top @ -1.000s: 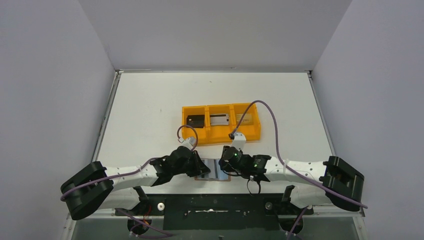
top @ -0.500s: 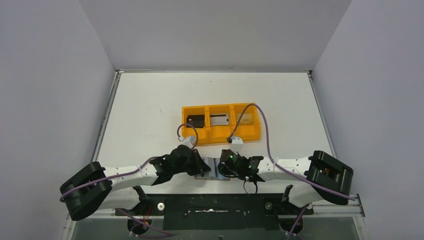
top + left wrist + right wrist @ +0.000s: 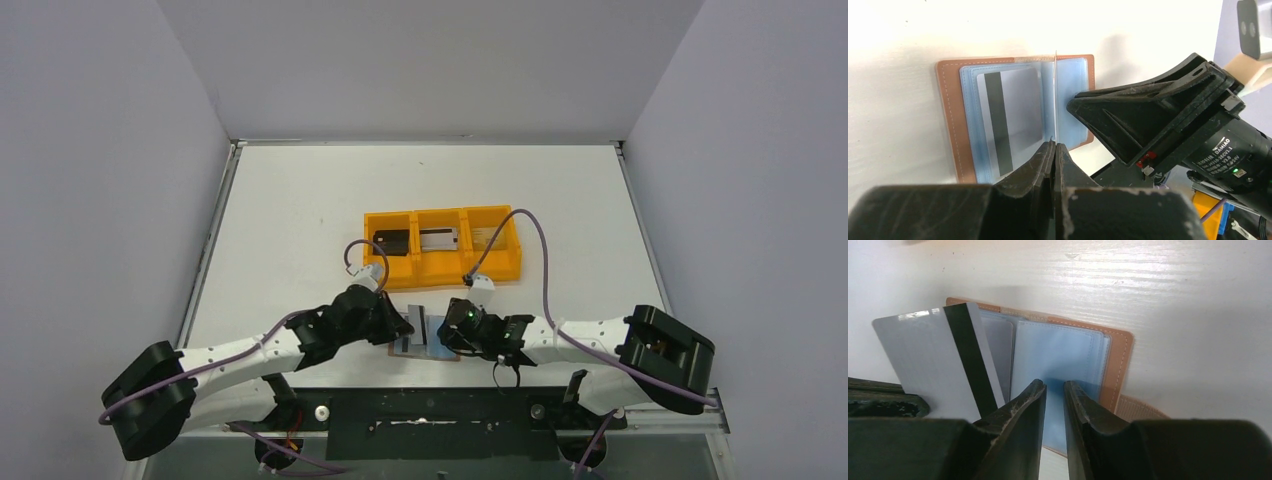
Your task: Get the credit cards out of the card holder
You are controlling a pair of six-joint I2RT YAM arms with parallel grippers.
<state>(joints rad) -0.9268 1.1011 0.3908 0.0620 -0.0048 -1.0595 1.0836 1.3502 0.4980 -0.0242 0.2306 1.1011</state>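
The small brown leather bifold card holder (image 3: pixel 1063 352) is laid open on the white tabletop (image 3: pixel 300 200) close to the arm bases, with its grey-blue panels facing up. The left end effector (image 3: pixel 1054 146) is pressed together on a thin silvery-grey card (image 3: pixel 933 365) with a black stripe. This card is held upright on edge over the fold of the holder. A second grey striped card (image 3: pixel 1015 112) is seen lying flat in the left panel. The right end effector (image 3: pixel 1054 385) is slightly spread, its tips set on the right panel, and nothing is seen pinched. Beyond, an orange three-compartment plastic tray (image 3: pixel 445 270) is loaded one per compartment: a black card (image 3: pixel 392 241), a silvery card (image 3: pixel 438 239) and a gold-tan card (image 3: pixel 487 236).
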